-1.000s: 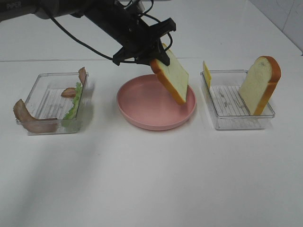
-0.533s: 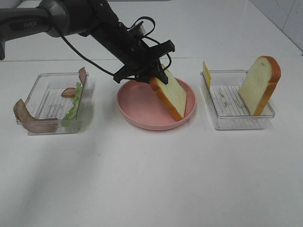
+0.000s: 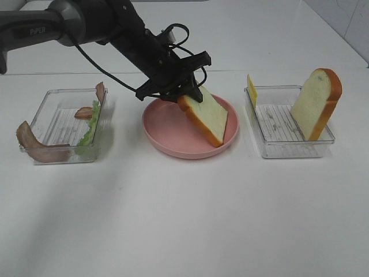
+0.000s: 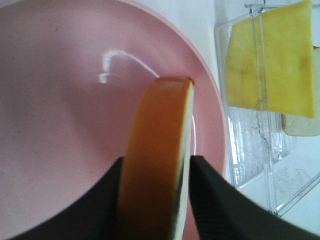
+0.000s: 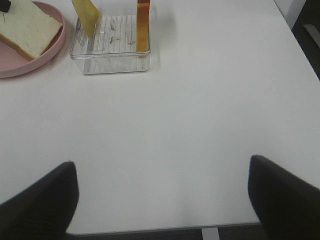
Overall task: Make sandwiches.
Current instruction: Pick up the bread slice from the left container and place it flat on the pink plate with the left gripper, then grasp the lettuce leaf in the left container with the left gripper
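**Touching down with the first slice**

Starting far left with the clear tray, bacon strips and lettuce inside, not yet called on. Reading the PIPER lettering in white on the black left arm; no other writing legible. Moving on to the left gripper, reaching over the pink plate with fingers pressed to either face of the bread slice, no gap visible in the wrist view. Hung clear above the plate a second ago; now leans with its lower corner down on the plate's right half, upper end up in the jaws. Means the sandwich's base layer is all but placed, with only letting go and lying flat left, by the look of it. Further right, finding the second clear tray, a cheese slice propped at the end nearest the plate and a second bread slice standing at the other. Ending with the right gripper, fingers spread wide over bare table, holding nothing.
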Action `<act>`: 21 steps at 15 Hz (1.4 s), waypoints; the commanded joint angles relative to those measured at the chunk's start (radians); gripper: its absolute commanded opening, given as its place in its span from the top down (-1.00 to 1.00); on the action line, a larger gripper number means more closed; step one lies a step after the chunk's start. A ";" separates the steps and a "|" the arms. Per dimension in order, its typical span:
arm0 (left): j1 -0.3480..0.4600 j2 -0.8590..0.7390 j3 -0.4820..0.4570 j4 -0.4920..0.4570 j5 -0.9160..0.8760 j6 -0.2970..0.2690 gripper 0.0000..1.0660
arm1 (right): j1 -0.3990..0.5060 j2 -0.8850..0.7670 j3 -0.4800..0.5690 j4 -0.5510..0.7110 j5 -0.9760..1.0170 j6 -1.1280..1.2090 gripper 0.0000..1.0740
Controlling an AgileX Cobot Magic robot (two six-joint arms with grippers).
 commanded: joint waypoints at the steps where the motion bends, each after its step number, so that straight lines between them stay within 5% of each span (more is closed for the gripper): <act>1: -0.007 0.012 0.001 0.011 -0.017 -0.008 -0.15 | -0.004 -0.029 -0.001 0.002 -0.002 -0.010 -0.67; 3: -0.007 0.012 0.001 0.025 -0.018 -0.008 -0.56 | -0.004 -0.029 -0.001 0.002 -0.002 -0.010 -0.67; 6: -0.007 0.010 -0.001 0.056 -0.006 -0.010 -0.76 | -0.004 -0.029 -0.001 0.002 -0.002 -0.010 -0.67; 13: -0.007 0.010 -0.208 0.315 0.249 -0.136 -0.76 | -0.004 -0.029 -0.001 0.002 -0.002 -0.010 -0.67; 17: -0.007 0.010 -0.396 0.411 0.446 -0.123 -0.76 | -0.004 -0.029 -0.001 0.002 -0.002 -0.010 -0.67; 21: -0.001 -0.082 -0.410 0.430 0.445 -0.094 -0.76 | -0.004 -0.029 -0.001 0.002 -0.002 -0.010 -0.67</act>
